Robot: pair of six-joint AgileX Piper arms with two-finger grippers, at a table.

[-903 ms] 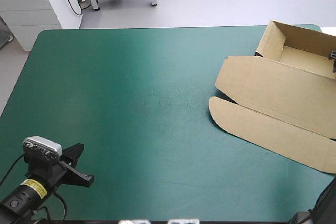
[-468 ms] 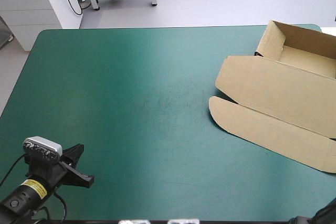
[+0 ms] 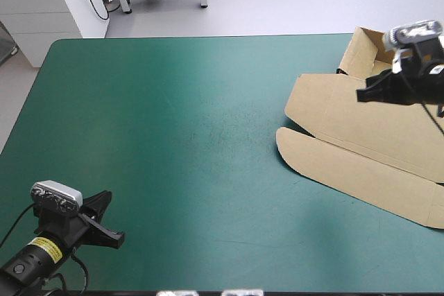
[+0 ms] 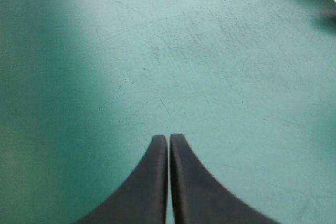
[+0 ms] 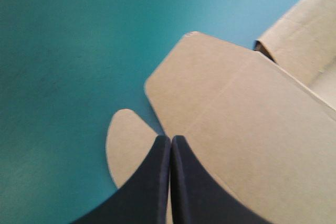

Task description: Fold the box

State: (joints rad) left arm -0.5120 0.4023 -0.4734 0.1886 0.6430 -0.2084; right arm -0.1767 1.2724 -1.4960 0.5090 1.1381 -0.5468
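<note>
Bright, even light falls from above; the teal-green cover shows a pale sheen down its middle from the far edge and is darker to either side. The box throws only a thin shadow beneath its lid's left edge.

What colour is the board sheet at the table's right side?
Plain brown; the brown board box shows best in the high view.

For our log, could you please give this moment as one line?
box: lid flat | right gripper: shut, above box | left gripper: shut
</note>
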